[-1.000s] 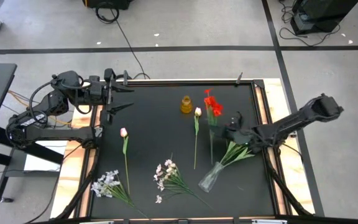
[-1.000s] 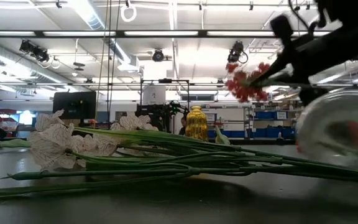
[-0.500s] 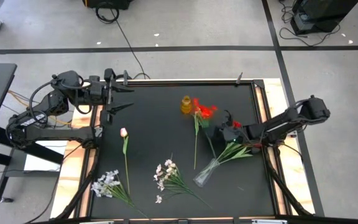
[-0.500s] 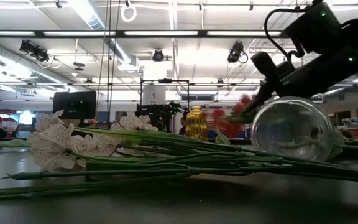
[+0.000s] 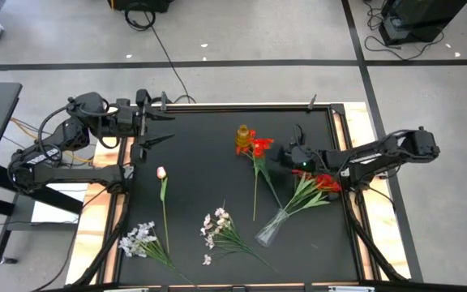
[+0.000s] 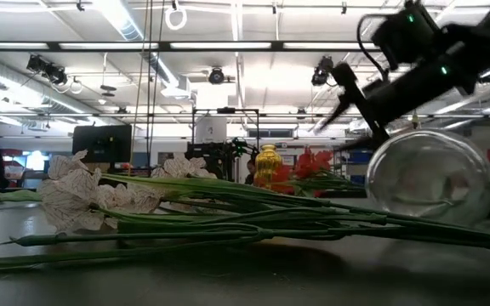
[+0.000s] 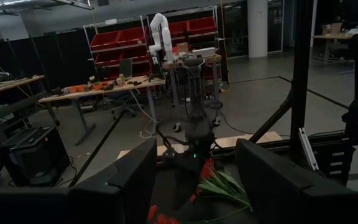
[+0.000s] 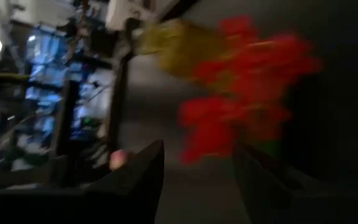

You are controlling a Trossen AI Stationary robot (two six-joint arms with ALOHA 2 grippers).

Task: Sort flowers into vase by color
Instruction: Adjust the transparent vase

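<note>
No legible writing. Red flower bunch (image 5: 257, 148) lay on black tabletop (image 5: 201, 162), blossoms beside yellow vase (image 5: 242, 135), stem running toward toppled glass vase (image 5: 269, 230). Right gripper (image 5: 287, 156) spread, empty; left gripper (image 5: 159, 118) spread at tabletop's corner.

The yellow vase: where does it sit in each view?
High view: yellow vase at the mat's far middle, red flowers beside it.
Low view: centre, behind the stems.
Left wrist view: not visible.
Right wrist view: blurred yellow shape next to the red blossoms.
Shared landmark: the red flowers.
</note>
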